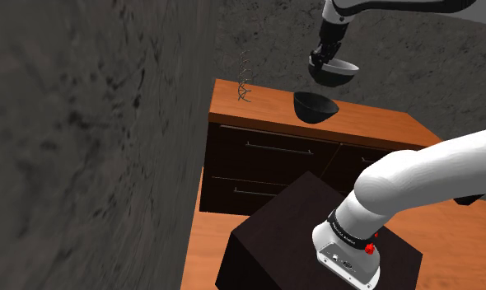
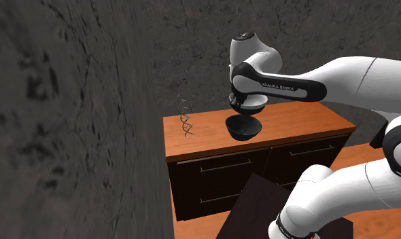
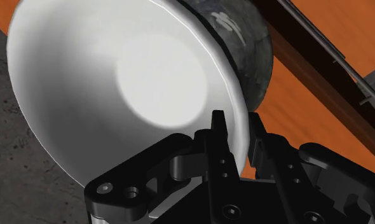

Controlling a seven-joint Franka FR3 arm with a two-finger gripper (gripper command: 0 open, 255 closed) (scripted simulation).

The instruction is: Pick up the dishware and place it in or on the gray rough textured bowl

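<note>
Black two-finger gripper (image 3: 238,137) is clamped on the rim of a pale grey smooth bowl (image 3: 129,83), one finger inside the bowl and one outside. The bowl is off the surface, carried in the air and tipped on its side in the wrist view, its shiny inside facing the camera.

In the shoulder view the gripper (image 1: 322,63) hangs from the white arm (image 1: 414,177) with the pale bowl (image 1: 336,72) at its tip. Directly under it, slightly to the shoulder view's left, a dark grey rough-textured bowl (image 1: 315,107) sits upright on the orange-brown wooden cabinet top (image 1: 381,123). There is a gap between the two bowls, no contact.

The second exterior view shows the same stack: the held bowl (image 2: 251,105) just above the dark bowl (image 2: 242,127), close but apart, both near the middle of the cabinet top (image 2: 294,125). In the wrist view the dark bowl (image 3: 243,38) shows just behind the pale bowl's edge, with the orange wood (image 3: 307,127) beyond.

A thin wire double-helix ornament (image 1: 245,82) stands upright near the cabinet's corner by the grey mottled wall (image 1: 85,148), well apart from the bowls; it is also seen at the second exterior view's left (image 2: 186,119).

The cabinet front has dark drawers (image 1: 266,152) with bar handles. The dark box stand (image 1: 274,239) sits on the wooden floor (image 1: 208,247) in front of the cabinet.
</note>
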